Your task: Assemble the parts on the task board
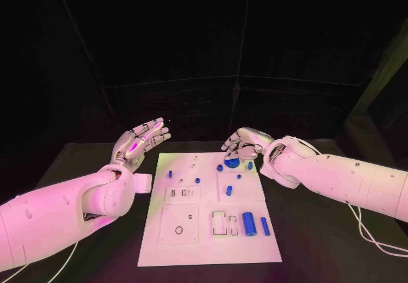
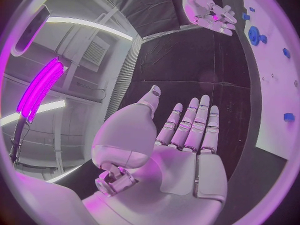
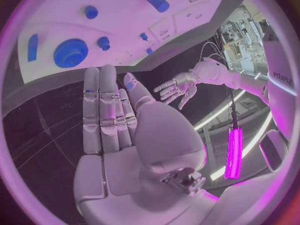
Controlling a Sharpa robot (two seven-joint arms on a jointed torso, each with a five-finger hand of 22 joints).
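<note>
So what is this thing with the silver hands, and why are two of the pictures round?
It is a robot with two white arms, sitting at a black table. One picture comes from a camera on its head, looking down. The two round ones come from cameras on its wrists, so each shows one hand from behind. On the table lies a white task board with small blue parts, like a gear and a cylinder. The left hand is open beside the board. The right hand hovers above its far end. Neither holds anything.
</note>
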